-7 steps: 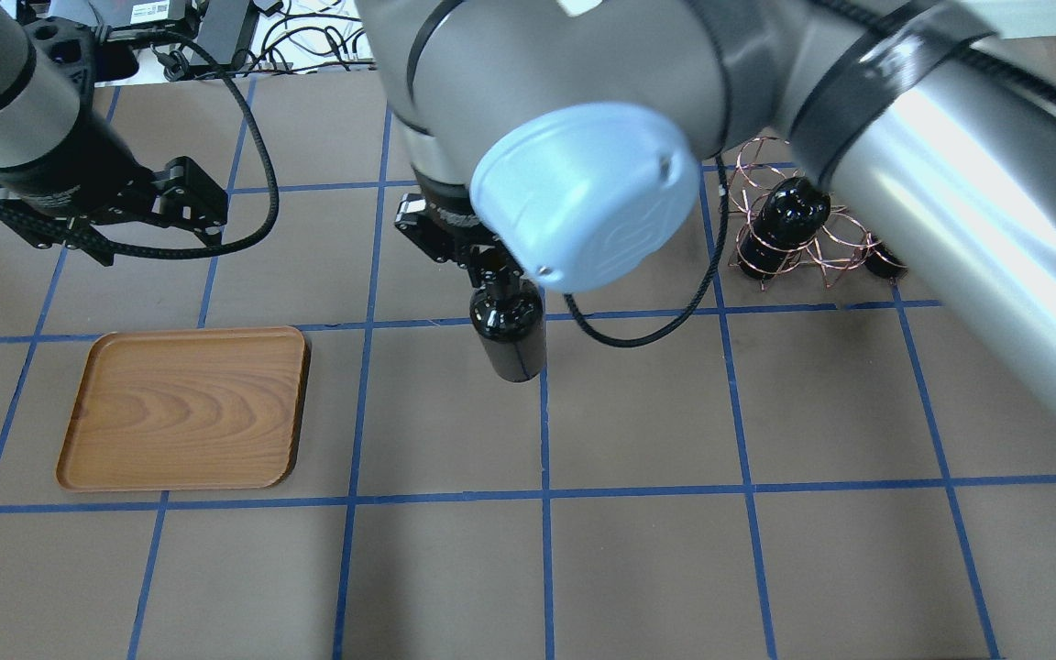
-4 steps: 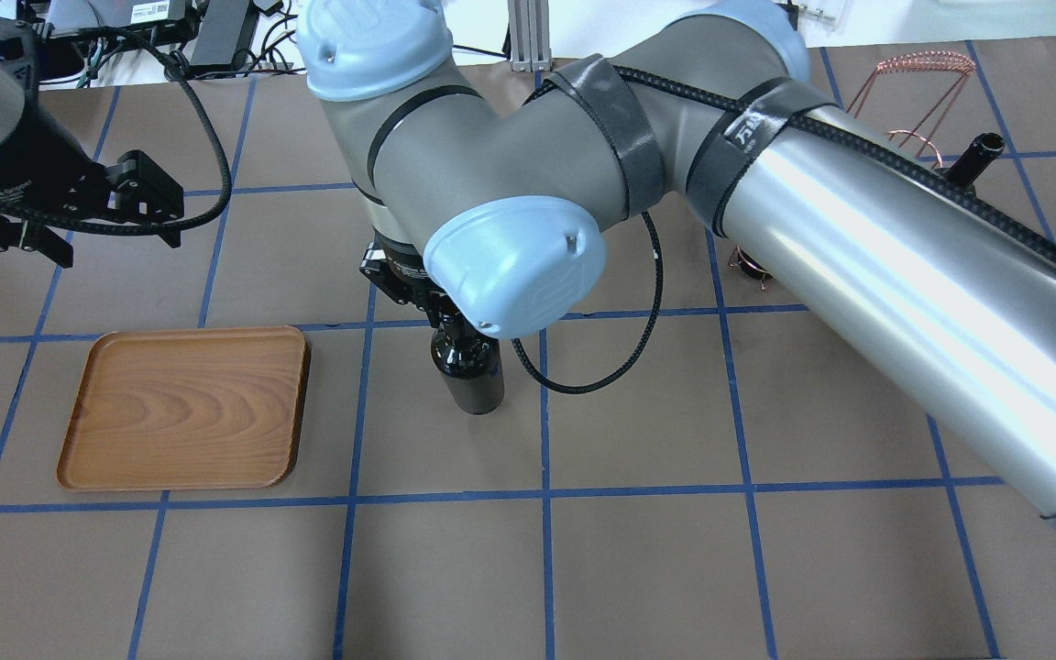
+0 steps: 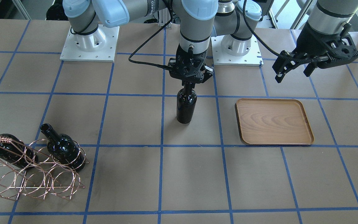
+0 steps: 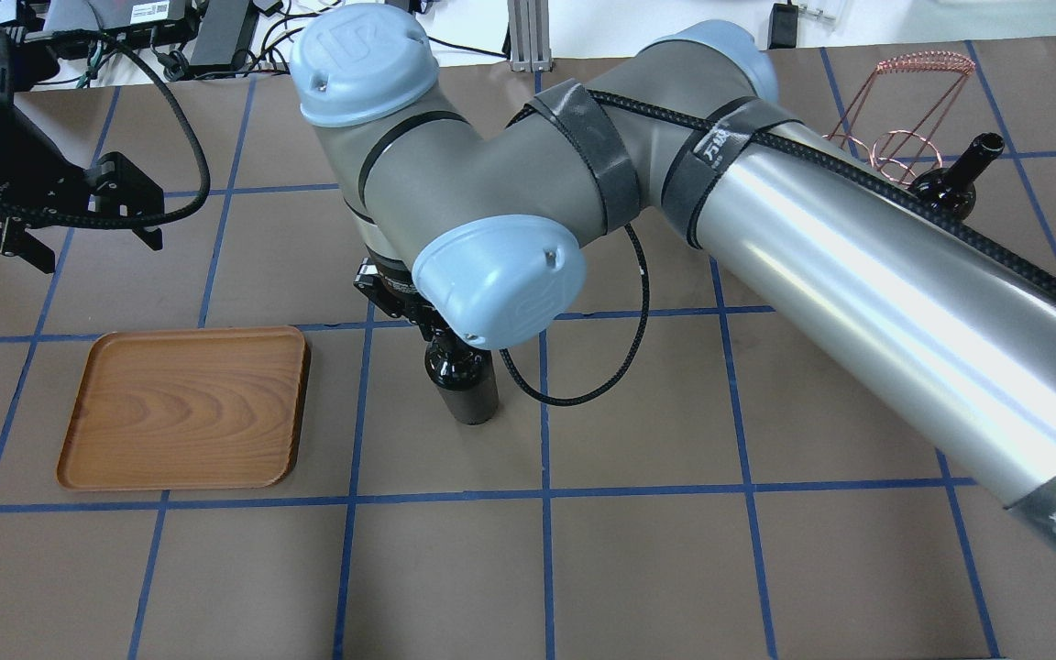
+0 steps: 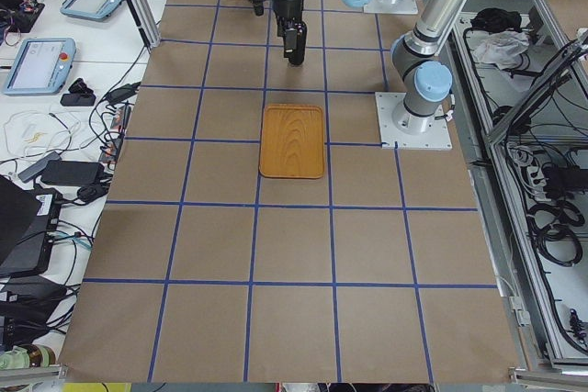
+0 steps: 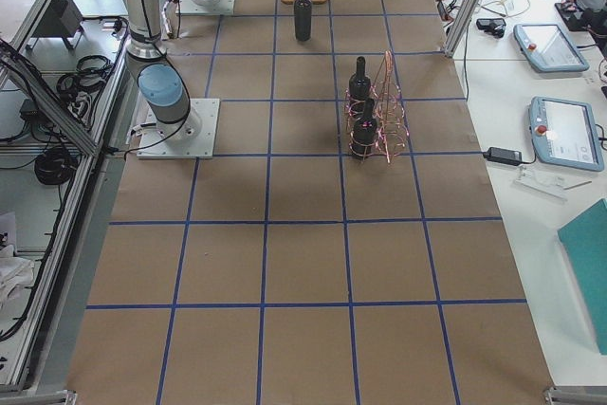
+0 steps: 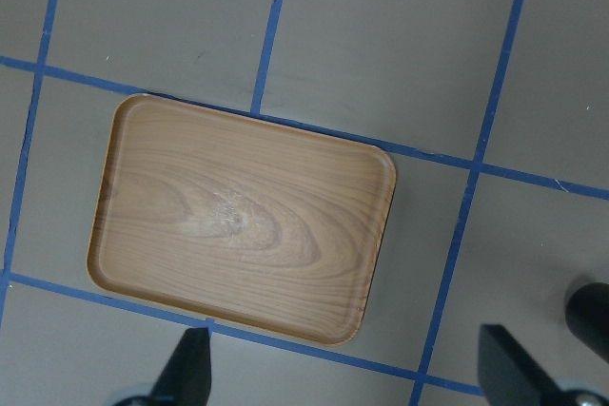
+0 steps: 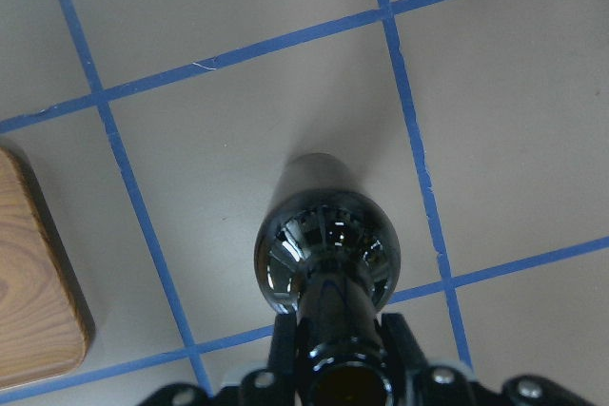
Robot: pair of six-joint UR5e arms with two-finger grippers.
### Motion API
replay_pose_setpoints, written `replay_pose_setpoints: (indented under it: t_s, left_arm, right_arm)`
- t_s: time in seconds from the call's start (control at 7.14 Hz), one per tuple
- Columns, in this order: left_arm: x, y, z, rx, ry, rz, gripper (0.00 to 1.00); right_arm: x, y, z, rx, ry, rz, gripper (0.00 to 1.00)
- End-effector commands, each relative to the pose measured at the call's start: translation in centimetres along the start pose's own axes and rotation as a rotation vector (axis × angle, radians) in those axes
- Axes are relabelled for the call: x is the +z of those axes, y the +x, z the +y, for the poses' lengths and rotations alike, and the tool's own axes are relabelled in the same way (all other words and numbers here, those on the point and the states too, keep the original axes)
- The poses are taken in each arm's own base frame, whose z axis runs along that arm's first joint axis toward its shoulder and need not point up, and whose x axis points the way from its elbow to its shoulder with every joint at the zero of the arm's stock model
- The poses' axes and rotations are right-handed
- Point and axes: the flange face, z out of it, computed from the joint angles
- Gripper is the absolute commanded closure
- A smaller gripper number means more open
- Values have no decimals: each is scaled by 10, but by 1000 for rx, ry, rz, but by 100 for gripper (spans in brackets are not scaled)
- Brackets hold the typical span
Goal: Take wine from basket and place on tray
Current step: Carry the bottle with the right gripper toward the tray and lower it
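My right gripper (image 3: 189,81) is shut on the neck of a near-black wine bottle (image 3: 186,107) and holds it upright near the table's middle. I cannot tell whether its base touches the table. The bottle also shows in the overhead view (image 4: 464,380) and in the right wrist view (image 8: 328,254). The empty wooden tray (image 4: 184,408) lies flat to the bottle's left in the overhead view, with a gap between them. It also shows in the front view (image 3: 273,121). My left gripper (image 3: 292,73) is open and empty, above the table behind the tray (image 7: 243,216).
The copper wire basket (image 3: 33,177) stands at the far right of the table with two more bottles (image 3: 62,149) leaning in it. My right arm (image 4: 858,275) spans the overhead view and hides most of the basket there. Blue tape lines grid the brown table.
My right arm has carried the bottle left toward the tray and lower. My left gripper has drawn back to the left, still open.
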Motion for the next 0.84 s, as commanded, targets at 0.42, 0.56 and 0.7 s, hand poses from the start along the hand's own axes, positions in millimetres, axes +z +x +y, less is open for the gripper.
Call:
replay_pose_setpoints:
  t_s: [0.42,0.56,0.7]
  left_arm:
    - [9,-3,2,-1,-71,0,0]
    - [9,-3,2,-1,-71,0,0]
    - [11,0,-2,-3,-66,20,0]
  right_arm:
    - [-4,-3,-3,-17,-16,-53,0]
    - [-22,1,-15,-34,10,-80,0]
    - [-57,12,-31,-74,61,-107,0]
